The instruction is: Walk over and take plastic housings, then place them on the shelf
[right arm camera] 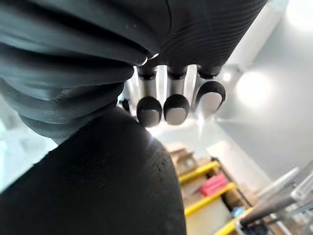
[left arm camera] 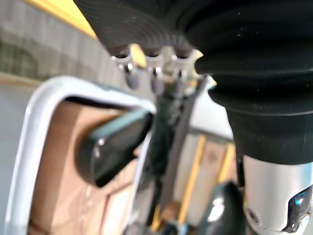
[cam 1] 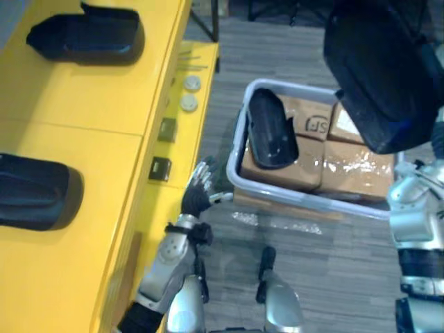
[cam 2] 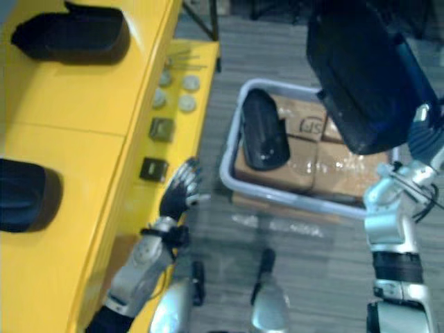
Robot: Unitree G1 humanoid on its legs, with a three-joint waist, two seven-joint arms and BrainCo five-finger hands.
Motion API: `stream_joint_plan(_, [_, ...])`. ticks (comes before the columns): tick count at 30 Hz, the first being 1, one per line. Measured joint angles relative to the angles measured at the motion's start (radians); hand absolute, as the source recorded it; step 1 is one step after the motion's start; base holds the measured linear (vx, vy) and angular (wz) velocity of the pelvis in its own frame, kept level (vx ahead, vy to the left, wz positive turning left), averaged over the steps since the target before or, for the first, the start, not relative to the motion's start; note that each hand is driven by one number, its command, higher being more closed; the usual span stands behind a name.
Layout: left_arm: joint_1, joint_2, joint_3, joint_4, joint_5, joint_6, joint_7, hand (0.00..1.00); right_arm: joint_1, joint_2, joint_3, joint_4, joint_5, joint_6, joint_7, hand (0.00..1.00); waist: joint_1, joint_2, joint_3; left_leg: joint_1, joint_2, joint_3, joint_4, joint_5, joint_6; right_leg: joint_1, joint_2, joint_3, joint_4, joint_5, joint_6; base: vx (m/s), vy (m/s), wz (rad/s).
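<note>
Right wrist view: right hand clasps the housing (black).

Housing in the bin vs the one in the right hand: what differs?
The bin housing lies on cardboard boxes inside the grey bin; the held housing is up in the air above it. The bin housing is untouched; the held housing has the right hand curled over its edge. Both are black, rounded plastic shells.
</note>
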State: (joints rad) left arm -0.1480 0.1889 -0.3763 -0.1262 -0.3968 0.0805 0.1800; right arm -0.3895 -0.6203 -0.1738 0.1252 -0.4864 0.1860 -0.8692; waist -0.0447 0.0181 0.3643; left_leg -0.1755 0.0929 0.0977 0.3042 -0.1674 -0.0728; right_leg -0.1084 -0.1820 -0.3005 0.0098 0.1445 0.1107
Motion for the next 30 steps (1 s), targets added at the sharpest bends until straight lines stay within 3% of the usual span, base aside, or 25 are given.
stream_joint_plan(4, [-0.063,0.003,-0.009,0.125,-0.027,0.029,-0.007,0.00,-0.002,0.004,0.049,0.001,-0.002,-0.042,0.026,1.00,-0.013,-0.004,-0.038,0.011,0.004,0.014,-0.003,-0.001,-0.001,0.007,0.007,0.008,-0.006,0.005,-0.006,-0.03,0.001,-0.06])
stream_joint_plan(10, [-0.228,0.018,-0.087,0.288,-0.028,0.056,-0.016,0.00,-0.044,0.004,0.120,0.059,-0.019,-0.098,0.068,1.00,-0.026,-0.011,-0.042,0.016,0.014,0.050,0.000,-0.004,-0.005,0.003,0.012,0.035,-0.023,0.023,-0.019,-0.07,0.007,-0.15])
stream_joint_plan(13, [-0.283,0.014,-0.117,0.349,-0.054,0.067,-0.015,0.00,-0.078,0.004,0.128,0.091,-0.019,-0.104,0.079,1.00,-0.036,-0.011,-0.041,0.016,0.020,0.054,-0.001,-0.004,-0.006,0.000,0.017,0.041,-0.024,0.023,-0.020,-0.04,-0.009,-0.09])
stream_joint_plan(15, [-0.308,-0.001,-0.117,0.365,-0.146,0.071,-0.008,0.00,-0.103,0.004,0.138,0.097,-0.019,-0.107,0.087,1.00,-0.050,-0.011,-0.041,0.015,0.025,0.058,-0.005,-0.004,-0.009,-0.007,0.022,0.048,-0.024,0.023,-0.020,0.00,-0.018,-0.07])
stream_joint_plan(22, [-0.396,-0.037,-0.119,0.412,-0.412,0.063,0.016,0.00,-0.148,0.019,0.159,0.130,-0.020,-0.143,0.105,1.00,-0.055,-0.011,-0.041,0.020,0.025,0.071,-0.020,0.004,-0.019,-0.018,0.022,0.058,-0.023,0.026,-0.022,0.01,-0.003,-0.05])
stream_joint_plan(30, [-0.401,-0.058,-0.150,0.530,-0.514,0.062,0.037,0.00,-0.190,0.067,0.237,0.179,-0.038,-0.164,0.108,1.00,-0.051,-0.011,-0.041,0.026,0.016,0.067,-0.023,0.005,-0.018,-0.009,0.017,0.056,-0.022,0.026,-0.022,-0.03,-0.001,0.02])
